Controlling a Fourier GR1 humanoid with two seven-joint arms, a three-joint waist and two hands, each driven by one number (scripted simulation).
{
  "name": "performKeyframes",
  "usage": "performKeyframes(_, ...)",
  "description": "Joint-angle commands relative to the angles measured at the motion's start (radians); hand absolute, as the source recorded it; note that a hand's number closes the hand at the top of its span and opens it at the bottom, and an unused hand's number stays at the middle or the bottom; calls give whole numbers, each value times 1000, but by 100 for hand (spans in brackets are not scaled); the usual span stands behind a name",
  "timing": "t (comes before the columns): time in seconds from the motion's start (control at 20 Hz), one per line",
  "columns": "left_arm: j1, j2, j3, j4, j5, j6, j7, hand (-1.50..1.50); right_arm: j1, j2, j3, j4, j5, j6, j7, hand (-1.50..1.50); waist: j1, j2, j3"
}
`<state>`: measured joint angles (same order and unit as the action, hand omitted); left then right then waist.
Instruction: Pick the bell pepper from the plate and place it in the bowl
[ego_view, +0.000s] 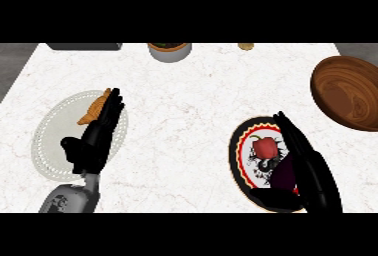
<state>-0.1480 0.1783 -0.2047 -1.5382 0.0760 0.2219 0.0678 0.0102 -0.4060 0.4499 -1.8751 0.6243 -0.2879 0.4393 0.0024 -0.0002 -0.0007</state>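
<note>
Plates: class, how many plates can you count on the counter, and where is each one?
2. A white plate lies at the left under the left hand; a patterned plate at the right holds the bell pepper.

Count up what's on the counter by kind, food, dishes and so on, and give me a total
Food: 3, the red bell pepper, a croissant and a purple eggplant.
Plates: 2, the patterned plate under the pepper and a white plate under the croissant.
Bowls: 1, the wooden bowl.
Pots: 1, a grey pot at the far edge.
Unclear: 1, a small tan item.
Total: 8.
</note>
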Motion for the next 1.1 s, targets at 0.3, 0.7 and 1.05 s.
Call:
performKeyframes(0.3,27,-53,45,87,-38,-53,-97,0,56,55,-87,92,-46,95,-151,-150,-5,0,1)
performKeyframes(0.7,-40,-54,94,55,-46,-78,3,0,68,145,-112,82,-83,103,-255,-150,-5,0,1)
performKeyframes(1.05,-8,-35,129,-6,-40,-119,34,0,225,127,-180,103,-176,119,-443,-150,-7,-1,1)
